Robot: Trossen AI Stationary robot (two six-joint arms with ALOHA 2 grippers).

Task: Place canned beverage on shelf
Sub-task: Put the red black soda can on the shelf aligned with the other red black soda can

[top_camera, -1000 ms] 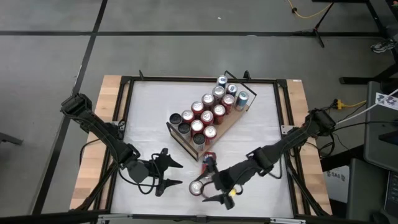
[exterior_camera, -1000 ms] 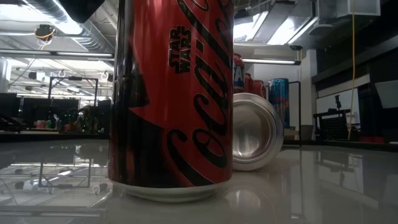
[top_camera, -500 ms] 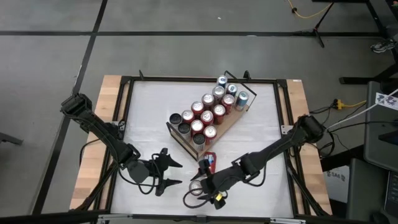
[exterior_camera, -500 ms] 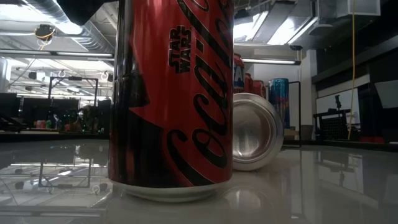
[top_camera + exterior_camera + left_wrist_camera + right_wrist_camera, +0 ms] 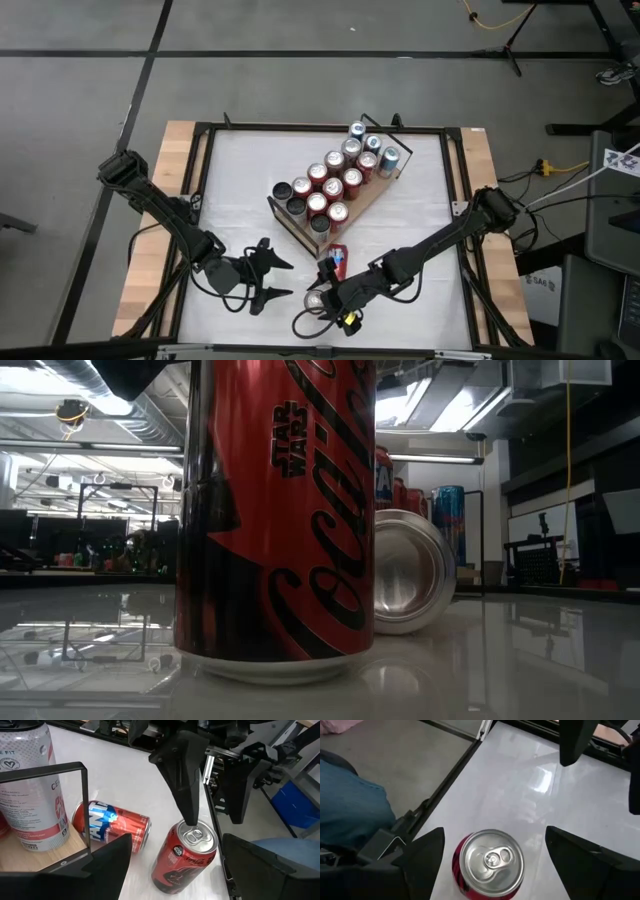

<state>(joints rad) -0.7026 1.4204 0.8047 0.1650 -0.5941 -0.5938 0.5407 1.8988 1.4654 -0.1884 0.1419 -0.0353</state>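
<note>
An upright red cola can (image 5: 491, 862) stands on its base on the white tabletop near the front edge. My right gripper (image 5: 313, 306) is open, slanting down over the can, one finger on each side of it, with a gap showing on both sides. A second red can (image 5: 112, 822) lies on its side just behind the upright can. The light-wood shelf (image 5: 372, 195) with black wire rails sits slantwise at the table's middle and carries several upright cans. My left gripper (image 5: 288, 279) waits open to the left of the loose cans.
The shelf's near wire rail (image 5: 82, 805) and a white can (image 5: 30, 795) stand close to the lying can. The black table frame (image 5: 200, 190) runs around the white top. A person's blue-clad leg (image 5: 350, 810) shows past the front edge.
My right gripper has come down and toward the table's left, tipping further downward, from beside the upright red can until its open fingers straddle the can. Both loose cans have stayed where they were.
</note>
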